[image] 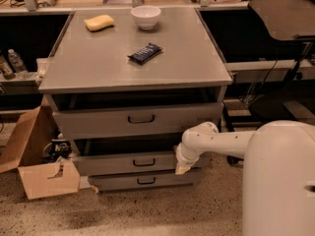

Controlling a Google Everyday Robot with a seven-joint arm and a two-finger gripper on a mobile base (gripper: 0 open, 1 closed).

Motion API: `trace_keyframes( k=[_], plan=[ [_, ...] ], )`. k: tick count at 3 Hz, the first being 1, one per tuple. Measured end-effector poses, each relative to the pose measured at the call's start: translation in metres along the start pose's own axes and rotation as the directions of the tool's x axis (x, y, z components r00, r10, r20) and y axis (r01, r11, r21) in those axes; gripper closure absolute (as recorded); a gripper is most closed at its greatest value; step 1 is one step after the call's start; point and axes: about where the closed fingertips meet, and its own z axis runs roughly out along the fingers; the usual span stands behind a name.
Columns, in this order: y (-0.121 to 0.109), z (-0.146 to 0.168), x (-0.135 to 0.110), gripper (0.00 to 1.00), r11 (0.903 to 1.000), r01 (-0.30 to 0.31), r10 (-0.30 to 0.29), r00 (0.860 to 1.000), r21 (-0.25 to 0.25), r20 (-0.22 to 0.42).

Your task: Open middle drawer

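The middle drawer (123, 164) is a wide grey front with a small dark loop handle (143, 162) at its centre. It sits between the taller top drawer (98, 123) and the low bottom drawer (118, 182), with a dark gap above it. My gripper (182, 168) points down at the right end of the middle drawer's front, well right of the handle. The white arm (221, 142) reaches in from the right.
On the cabinet top (98, 68) lie a yellow sponge (99, 22), a white bowl (145, 16) and a dark snack bar (144, 53). An open cardboard box (47, 178) stands on the floor at the left. Dark shelving and a table (283, 16) are at the right.
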Motion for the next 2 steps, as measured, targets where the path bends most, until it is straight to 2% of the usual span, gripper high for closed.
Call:
trace_keyframes(
  k=[1,2],
  plan=[
    [-0.002,-0.004,-0.001,0.74,1.0,0.0,0.0,1.0,0.0,0.001],
    [0.01,-0.013,-0.015,1.0,0.9992,0.04,-0.04,0.999,-0.01,0.03]
  ],
)
